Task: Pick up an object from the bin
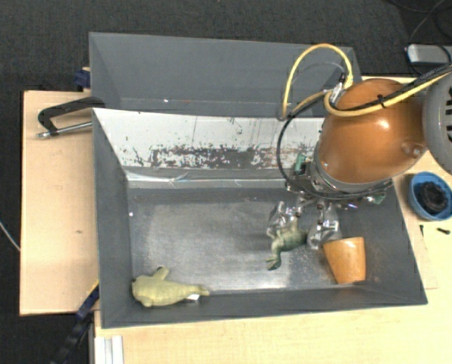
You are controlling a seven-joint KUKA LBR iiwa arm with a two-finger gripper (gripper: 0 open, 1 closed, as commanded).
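**Spotter:** Nearest you, a pale yellow-green soft toy is lying on the floor of the grey bin, tucked into the front-left corner against the front wall. It is sitting well apart from everything else in there.

**Caller:** And over on the right side of the floor?

**Spotter:** You are looking at two more things. A small green toy animal is sprawling on the floor right of centre, and an orange cup is sitting just beside it, towards the front-right corner. I cannot tell whether that cup is standing or tipped.

**Caller:** Where is your arm sitting?

**Spotter:** Your arm is reaching in from the right, its orange cover hanging above the back-right of the bin with yellow and black cables looping over it. Your gripper is hovering low over the floor between toy and cup.

**Caller:** And the fingers?

**Spotter:** Your fingers are standing apart. One is coming down at the green animal's upper end, the other just beside the cup's rim. Nothing is showing clamped between them, and I cannot tell whether either one is touching the toy.
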